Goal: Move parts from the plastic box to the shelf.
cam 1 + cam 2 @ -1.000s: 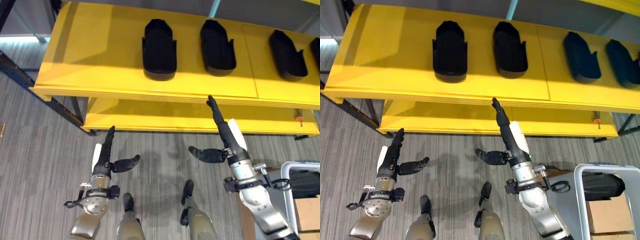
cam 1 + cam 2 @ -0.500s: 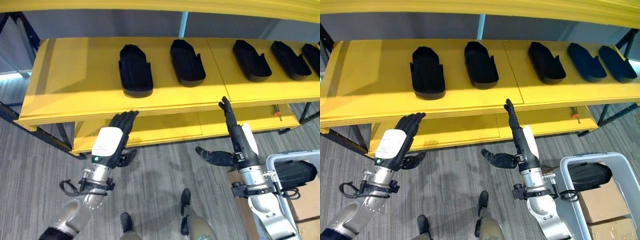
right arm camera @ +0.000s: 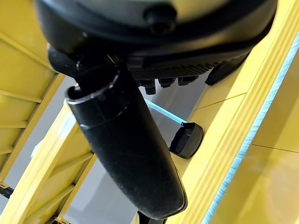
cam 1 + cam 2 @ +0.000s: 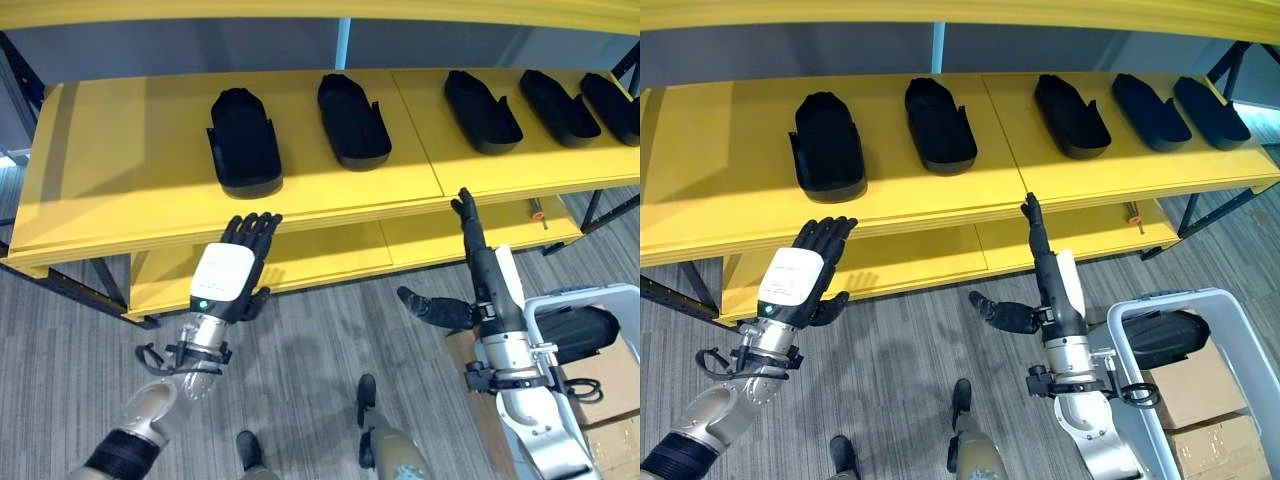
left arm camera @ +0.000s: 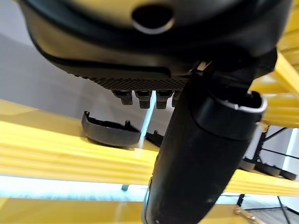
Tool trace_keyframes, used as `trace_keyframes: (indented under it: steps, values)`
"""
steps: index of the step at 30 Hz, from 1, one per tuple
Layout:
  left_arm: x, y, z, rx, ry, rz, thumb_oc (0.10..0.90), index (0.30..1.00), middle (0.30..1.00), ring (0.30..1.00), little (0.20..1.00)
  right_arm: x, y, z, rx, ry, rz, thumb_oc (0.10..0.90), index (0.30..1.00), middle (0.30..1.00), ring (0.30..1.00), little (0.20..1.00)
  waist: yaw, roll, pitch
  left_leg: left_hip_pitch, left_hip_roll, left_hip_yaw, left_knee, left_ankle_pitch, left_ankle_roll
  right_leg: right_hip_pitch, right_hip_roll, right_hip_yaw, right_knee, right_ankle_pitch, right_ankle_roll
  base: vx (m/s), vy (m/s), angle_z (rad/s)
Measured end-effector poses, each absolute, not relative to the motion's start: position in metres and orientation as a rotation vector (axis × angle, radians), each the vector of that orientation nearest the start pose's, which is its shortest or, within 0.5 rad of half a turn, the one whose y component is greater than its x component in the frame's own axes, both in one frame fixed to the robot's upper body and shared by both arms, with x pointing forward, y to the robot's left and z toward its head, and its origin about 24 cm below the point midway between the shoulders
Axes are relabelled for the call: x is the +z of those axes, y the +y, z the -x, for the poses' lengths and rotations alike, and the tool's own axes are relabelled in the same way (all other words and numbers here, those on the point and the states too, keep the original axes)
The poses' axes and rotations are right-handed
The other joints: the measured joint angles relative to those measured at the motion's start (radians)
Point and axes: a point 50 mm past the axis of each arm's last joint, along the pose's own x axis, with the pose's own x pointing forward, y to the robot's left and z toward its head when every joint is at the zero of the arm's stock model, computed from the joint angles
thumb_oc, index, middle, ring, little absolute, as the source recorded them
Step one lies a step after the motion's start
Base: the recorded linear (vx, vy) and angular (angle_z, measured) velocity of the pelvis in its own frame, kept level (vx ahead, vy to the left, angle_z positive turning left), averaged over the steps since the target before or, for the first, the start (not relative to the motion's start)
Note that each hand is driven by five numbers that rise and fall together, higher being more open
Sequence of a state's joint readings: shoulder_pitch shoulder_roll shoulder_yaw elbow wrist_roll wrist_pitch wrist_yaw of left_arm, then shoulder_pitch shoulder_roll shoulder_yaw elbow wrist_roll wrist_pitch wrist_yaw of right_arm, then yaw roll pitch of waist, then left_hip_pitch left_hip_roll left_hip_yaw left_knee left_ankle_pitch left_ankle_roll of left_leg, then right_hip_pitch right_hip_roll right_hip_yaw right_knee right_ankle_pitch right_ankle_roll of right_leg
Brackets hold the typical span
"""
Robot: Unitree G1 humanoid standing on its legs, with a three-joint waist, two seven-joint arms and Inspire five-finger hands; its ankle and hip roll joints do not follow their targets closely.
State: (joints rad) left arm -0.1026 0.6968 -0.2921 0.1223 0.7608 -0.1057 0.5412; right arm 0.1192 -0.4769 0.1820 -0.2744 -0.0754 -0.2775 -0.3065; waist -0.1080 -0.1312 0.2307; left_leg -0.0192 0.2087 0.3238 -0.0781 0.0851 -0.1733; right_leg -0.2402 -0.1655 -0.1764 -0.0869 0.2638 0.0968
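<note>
Several black moulded parts lie in a row on the yellow shelf (image 4: 120, 150), among them one at the left (image 4: 243, 140) and one beside it (image 4: 353, 106). Another black part (image 4: 1165, 338) lies in the grey plastic box (image 4: 1240, 330) at the lower right. My left hand (image 4: 232, 274) is raised before the shelf's front edge, its back toward the camera, fingers straight, empty. My right hand (image 4: 478, 262) points up at the shelf edge with straight fingers and the thumb spread, holding nothing. The left wrist view shows a part (image 5: 110, 133) on the shelf past the fingers.
A lower yellow shelf board (image 4: 300, 258) lies under the main one, just above grey carpet (image 4: 320, 340). Cardboard boxes (image 4: 1215, 415) sit inside the plastic box. Dark shelf legs (image 4: 60, 285) stand at the left.
The camera has swung, bringing more of the parts and the box into view. My left hand rose and moved forward to the shelf edge. The right hand keeps its straight pose.
</note>
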Motion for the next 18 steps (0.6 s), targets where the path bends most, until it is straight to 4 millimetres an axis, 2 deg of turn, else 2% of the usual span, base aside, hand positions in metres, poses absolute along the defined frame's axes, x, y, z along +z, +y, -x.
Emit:
trace_keyframes:
  steps: [11, 18]
  values:
    - [0.067, 0.223, -0.267, 0.153, -0.387, -1.366, 0.9, 1.0, 1.0, 1.0, 1.0, 0.105, -0.179, -0.218, -0.003, -0.45, 0.411, 0.9, 1.0, 1.0, 1.0, 1.0, -0.002, -0.001, 0.001, -0.016, 0.002, 0.002, 0.0, -0.001, -0.001, -0.018, 0.003, 0.002, 0.0, 0.004, -0.007, 0.0, 0.0, 0.0]
    - [0.082, 0.222, -0.28, 0.211, -0.435, -1.362, 0.9, 1.0, 1.0, 1.0, 1.0, 0.106, -0.179, -0.218, -0.019, -0.453, 0.407, 0.9, 1.0, 1.0, 1.0, 1.0, -0.006, -0.003, 0.004, -0.018, 0.003, 0.005, -0.001, -0.004, -0.003, -0.022, 0.005, 0.004, 0.0, 0.007, -0.007, 0.0, 0.0, 0.0]
